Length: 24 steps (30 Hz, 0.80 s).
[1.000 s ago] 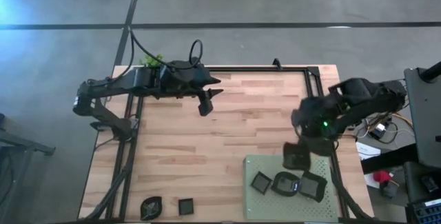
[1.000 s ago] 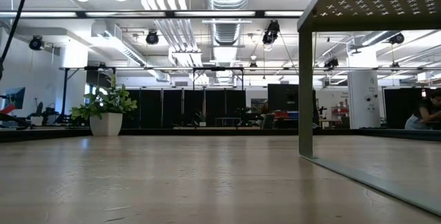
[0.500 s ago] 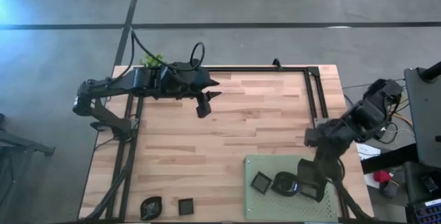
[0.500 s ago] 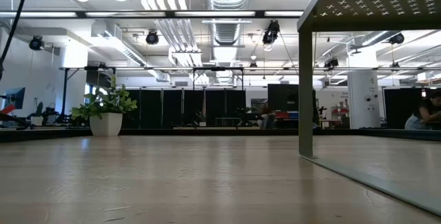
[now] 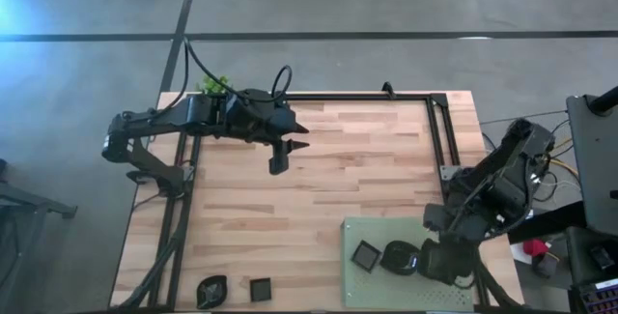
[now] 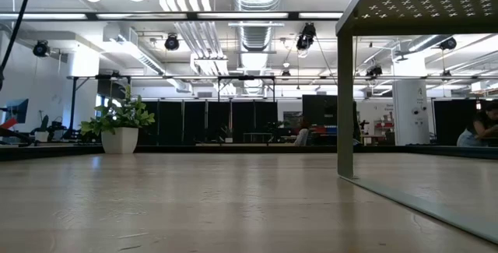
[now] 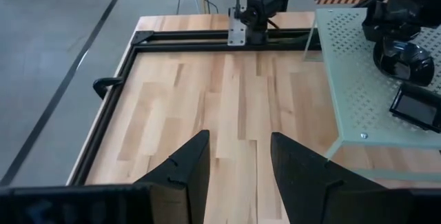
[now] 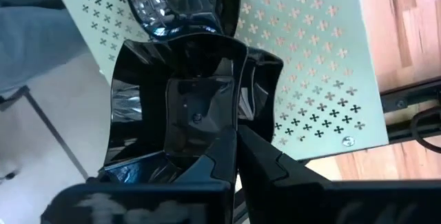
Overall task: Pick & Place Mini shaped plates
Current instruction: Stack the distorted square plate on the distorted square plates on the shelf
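Observation:
Several tiny black mini plates show in the high view. A square one (image 5: 365, 255) and a rounded one (image 5: 398, 256) sit on the green perforated mat (image 5: 386, 290). A wavy one (image 5: 210, 290) and a square one (image 5: 261, 288) lie on the wood near the table's near edge. My right gripper (image 5: 439, 256) is over the mat's right part, shut on a wavy-rimmed square plate (image 8: 179, 100). That plate covers another plate (image 8: 265, 93). My left gripper (image 5: 279, 159) hangs open over the table's far left part, far from any plate. My right gripper holds the wavy-rimmed plate by the rim on the gripper's side (image 8: 200, 158), pinched between the two fingers (image 8: 269, 162). The plate stands tilted, hollow side toward the camera, over the mat and the plate below it. Whether it touches that plate I cannot tell.
The mat is a raised platform on thin legs (image 6: 346, 97) at the table's near right corner. A black frame (image 5: 367, 99) runs along the far and side edges. A small green plant (image 5: 212, 85) sits at the far left corner. Bare wood (image 7: 234, 93) lies between the arms.
My right gripper has carried its plate from above the mat's far edge toward the near edge and down, and now holds it over the plates on the mat's right part. My left gripper has drifted a little toward the near edge, still open.

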### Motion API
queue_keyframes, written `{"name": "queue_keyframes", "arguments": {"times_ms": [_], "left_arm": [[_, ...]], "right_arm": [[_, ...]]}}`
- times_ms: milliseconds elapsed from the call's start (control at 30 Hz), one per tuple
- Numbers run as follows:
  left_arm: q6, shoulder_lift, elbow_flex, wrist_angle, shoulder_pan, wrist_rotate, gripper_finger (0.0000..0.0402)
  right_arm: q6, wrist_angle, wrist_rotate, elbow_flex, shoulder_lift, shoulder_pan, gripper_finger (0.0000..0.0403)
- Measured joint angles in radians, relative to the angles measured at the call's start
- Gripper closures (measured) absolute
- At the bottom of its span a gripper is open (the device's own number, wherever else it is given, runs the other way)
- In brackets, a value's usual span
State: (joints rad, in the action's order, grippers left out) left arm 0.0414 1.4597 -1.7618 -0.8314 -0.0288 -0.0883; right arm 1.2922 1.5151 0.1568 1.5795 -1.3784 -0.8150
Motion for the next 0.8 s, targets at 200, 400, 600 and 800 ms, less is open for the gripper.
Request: {"name": "queue_keyframes", "arguments": {"times_ms": [200,400,600,800], "left_arm": [[0.0,0.0,0.0,0.0,0.0,0.0,0.0255],[-0.012,0.0,0.0,0.0,0.001,0.001,0.0255],[-0.013,0.0,0.0,0.0,0.003,0.002,0.0255],[-0.014,0.0,0.0,0.0,0.005,0.002,0.0255]], "right_arm": [[-0.001,0.0,0.001,0.0,-0.018,0.001,0.0394],[0.01,0.0,0.046,0.0,-0.017,0.001,0.0394],[-0.013,0.004,0.054,-0.013,-0.033,0.001,0.0394],[-0.016,0.027,0.054,-0.024,-0.038,0.001,0.0394]]}}
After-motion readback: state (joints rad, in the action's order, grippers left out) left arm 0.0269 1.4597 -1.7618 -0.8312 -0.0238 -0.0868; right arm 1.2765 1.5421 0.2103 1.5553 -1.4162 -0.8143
